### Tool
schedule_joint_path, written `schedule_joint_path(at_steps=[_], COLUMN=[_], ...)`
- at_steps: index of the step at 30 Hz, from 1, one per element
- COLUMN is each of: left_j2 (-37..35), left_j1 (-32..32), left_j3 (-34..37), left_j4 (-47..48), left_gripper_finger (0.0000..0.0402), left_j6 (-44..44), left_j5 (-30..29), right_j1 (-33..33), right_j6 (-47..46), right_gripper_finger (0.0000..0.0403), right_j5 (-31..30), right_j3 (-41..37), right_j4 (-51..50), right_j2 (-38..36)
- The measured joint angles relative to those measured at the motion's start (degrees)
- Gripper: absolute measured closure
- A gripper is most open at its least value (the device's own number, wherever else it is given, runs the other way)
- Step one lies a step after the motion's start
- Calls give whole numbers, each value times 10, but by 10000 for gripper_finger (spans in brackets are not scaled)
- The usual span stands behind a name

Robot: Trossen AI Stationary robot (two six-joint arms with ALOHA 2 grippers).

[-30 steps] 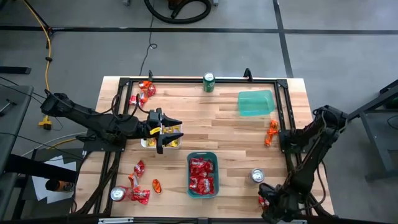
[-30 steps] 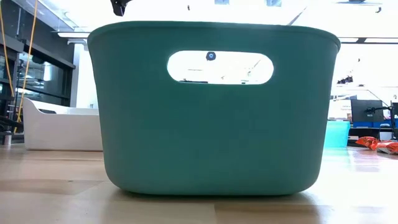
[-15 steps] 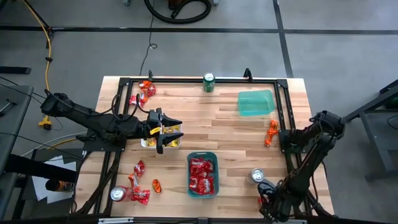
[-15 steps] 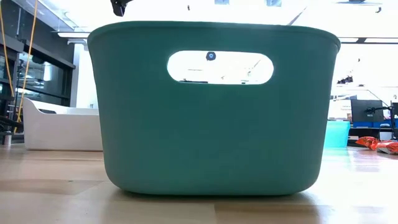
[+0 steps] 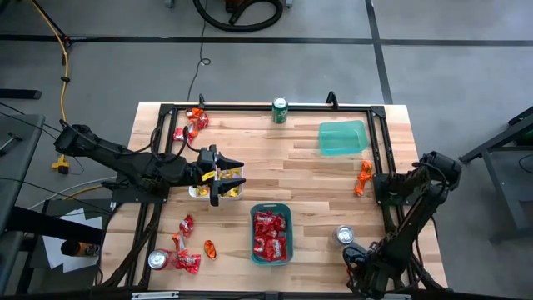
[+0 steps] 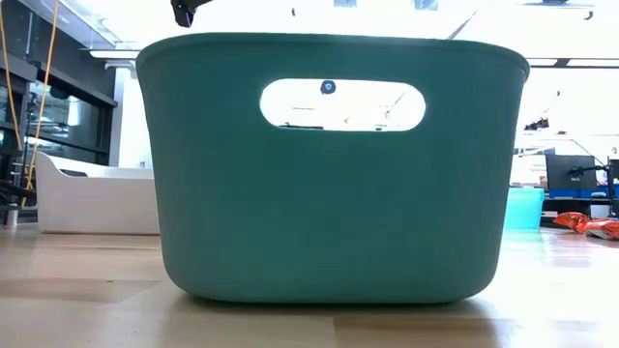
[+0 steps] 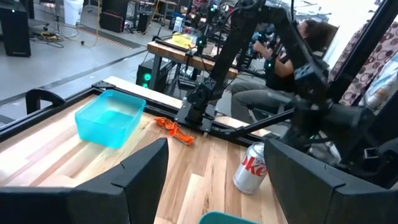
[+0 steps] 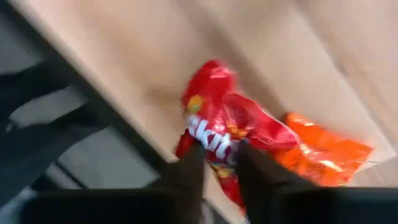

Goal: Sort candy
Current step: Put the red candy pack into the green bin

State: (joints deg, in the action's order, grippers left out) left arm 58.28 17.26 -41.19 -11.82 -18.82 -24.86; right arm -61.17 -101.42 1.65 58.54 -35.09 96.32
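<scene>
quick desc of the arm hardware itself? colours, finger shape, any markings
Both arms are dark, jointed links. Left gripper carries yellow accents near its wrist; its fingers are broad, flat, matte black plates. Right gripper has the same dark fingers. No markings legible.

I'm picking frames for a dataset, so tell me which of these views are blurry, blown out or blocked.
Right wrist view: motion-smeared, though the red candy packet between the right pincer fingers reads. Low view: the teal bin fills the frame, with ceiling lights blown white behind. High view: evenly lit and sharp. Left wrist view: sharp beyond the near, soft fingers of the left pincer.
</scene>
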Motion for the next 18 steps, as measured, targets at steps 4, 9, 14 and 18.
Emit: schedule_joint_path(at_steps=[4, 9, 14, 18], left_j2=[0, 0, 0, 0], left_j1=[0, -3, -9, -9], left_j3=[0, 0, 0, 0], left_j4=[3, 2, -1, -1], left_gripper_finger=[149, 149, 149, 149], left_j6=[16, 20, 18, 14], left_j5=[0, 0, 0, 1], right_j1=[0, 10, 68, 141], right_j6=[74, 196, 361, 554], right_gripper_finger=[380, 399, 395, 400], right_j5=[5, -18, -143, -234], right_j3=[45, 110, 157, 165], right_j4=[-1, -16, -62, -40], right_j2=[-24, -80, -133, -151])
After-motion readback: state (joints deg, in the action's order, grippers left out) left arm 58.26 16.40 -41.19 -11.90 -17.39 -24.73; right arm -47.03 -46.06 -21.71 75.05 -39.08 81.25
